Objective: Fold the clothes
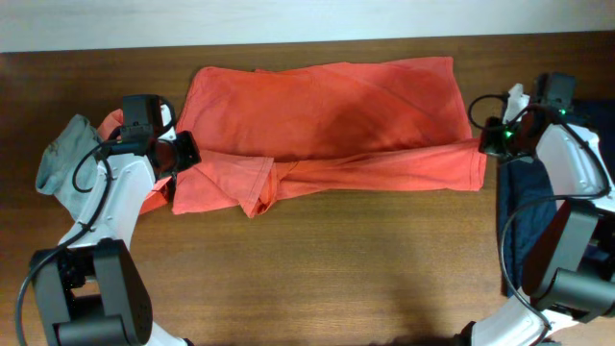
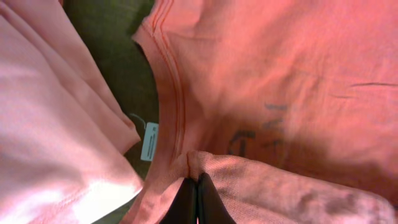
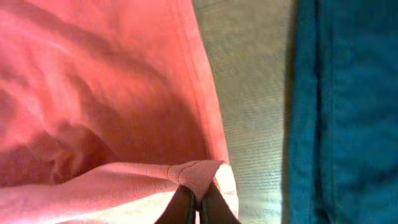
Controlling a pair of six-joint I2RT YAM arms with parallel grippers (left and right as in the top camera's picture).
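Overhead, L to R: grey-teal piece (image 1: 60,159) bunched at table's (image 1: 317,279) 9 o'clock edge, partly under L arm (image 1: 110,207). A second coral piece (image 1: 113,123) pokes out just beside it, at its 1 o'clock. L jaws are closed tight on a pinch of the coral T-shirt (image 1: 327,111) at its 9 o'clock edge. L wrist cam shows the pinch right by the collar (image 2: 166,93), w/ white neck tag (image 2: 149,142) at the jaws' 10 o'clock and faint greyish lettering (image 2: 261,130) showing thru the fabric at 2 o'clock. The shirt lies spread from table centre toward 12 o'clock, near edge folded into a band. R jaws are nearly closed, holding the hem corner (image 3: 196,169) at the shirt's 3 o'clock end; fabric puckers between them. At table's 3 o'clock, under R arm (image 1: 577,173), lies the navy piece (image 1: 524,226), apart from the shirt w/ bare table between.
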